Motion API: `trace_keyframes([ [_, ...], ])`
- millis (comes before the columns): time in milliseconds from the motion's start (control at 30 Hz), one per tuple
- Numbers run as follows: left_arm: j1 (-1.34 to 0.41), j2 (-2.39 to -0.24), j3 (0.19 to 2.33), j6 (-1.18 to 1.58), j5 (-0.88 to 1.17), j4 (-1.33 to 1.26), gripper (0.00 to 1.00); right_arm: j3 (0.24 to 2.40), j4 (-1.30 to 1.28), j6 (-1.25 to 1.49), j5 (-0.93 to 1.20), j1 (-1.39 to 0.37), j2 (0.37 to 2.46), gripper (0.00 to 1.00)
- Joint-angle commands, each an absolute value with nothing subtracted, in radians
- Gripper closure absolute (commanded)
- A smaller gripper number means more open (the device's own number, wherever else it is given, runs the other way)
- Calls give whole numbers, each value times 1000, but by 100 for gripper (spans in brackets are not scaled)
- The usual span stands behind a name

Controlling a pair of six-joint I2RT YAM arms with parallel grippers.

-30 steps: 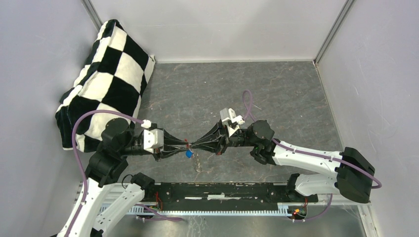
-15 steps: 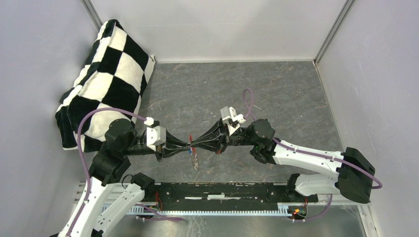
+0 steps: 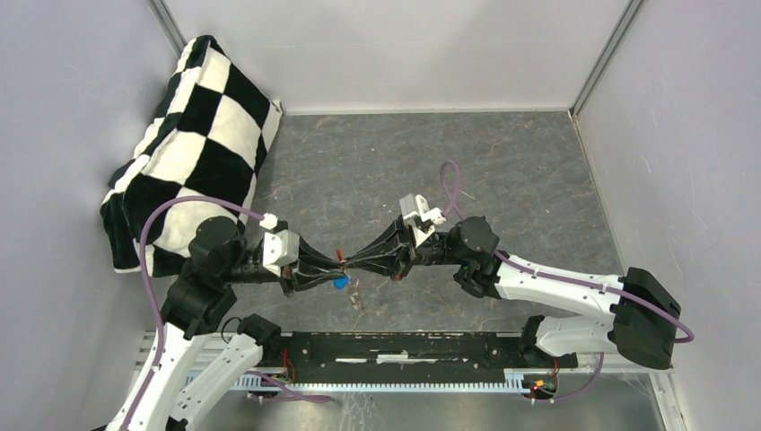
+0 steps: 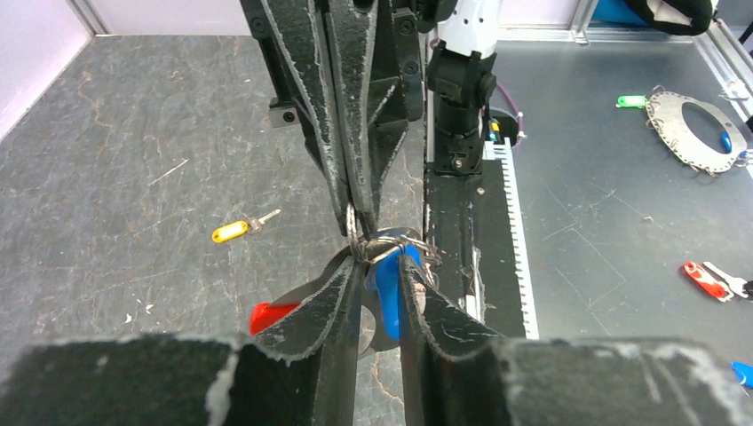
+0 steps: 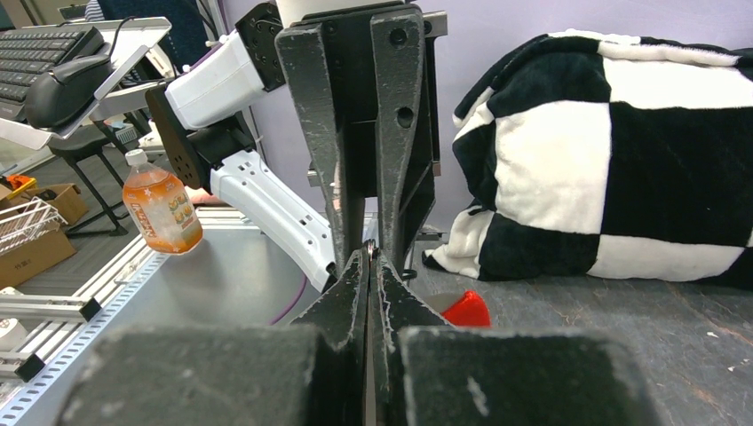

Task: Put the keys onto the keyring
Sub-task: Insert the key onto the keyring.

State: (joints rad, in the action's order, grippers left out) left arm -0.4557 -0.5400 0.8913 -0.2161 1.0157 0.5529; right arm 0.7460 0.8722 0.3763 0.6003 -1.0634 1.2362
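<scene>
A: So, where is the keyring point(image 3: 340, 259)?

B: Off the surface point(image 3: 502, 171), where both tools meet tip to tip. The right tool point(image 5: 369, 256) is pressed together, nipping its thin metal loop. Its red part point(image 4: 268, 315) shows beside the left tool point(image 4: 380, 259).

A: And the left tool?

B: Its fingers stand slightly apart with the blue-capped key point(image 4: 387, 288) in the gap; whether they press it cannot be told. The yellow-capped key point(image 4: 233, 232) lies on the surface, well apart.

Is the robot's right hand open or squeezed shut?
Shut. In the right wrist view the right hand has its two fingers pressed together right to their tips, with no gap between them.
</scene>
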Motion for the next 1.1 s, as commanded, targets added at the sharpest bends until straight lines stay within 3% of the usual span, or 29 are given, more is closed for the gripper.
trace_keyframes([
  [0,-455,-529,920,-271,1063,589,71,778,916,364,575,-1068,1223,100],
  [633,-454,-543,920,-202,951,508,69,782,911,369,601,-1073,1233,100],
  [767,-454,-542,916,-205,947,509,81,787,898,361,610,-1074,1236,100],
  [933,-454,-541,921,-234,958,534,83,824,826,334,650,-1078,1253,100],
  [1067,-454,-541,925,-255,959,547,92,852,784,322,696,-1083,1269,100],
])
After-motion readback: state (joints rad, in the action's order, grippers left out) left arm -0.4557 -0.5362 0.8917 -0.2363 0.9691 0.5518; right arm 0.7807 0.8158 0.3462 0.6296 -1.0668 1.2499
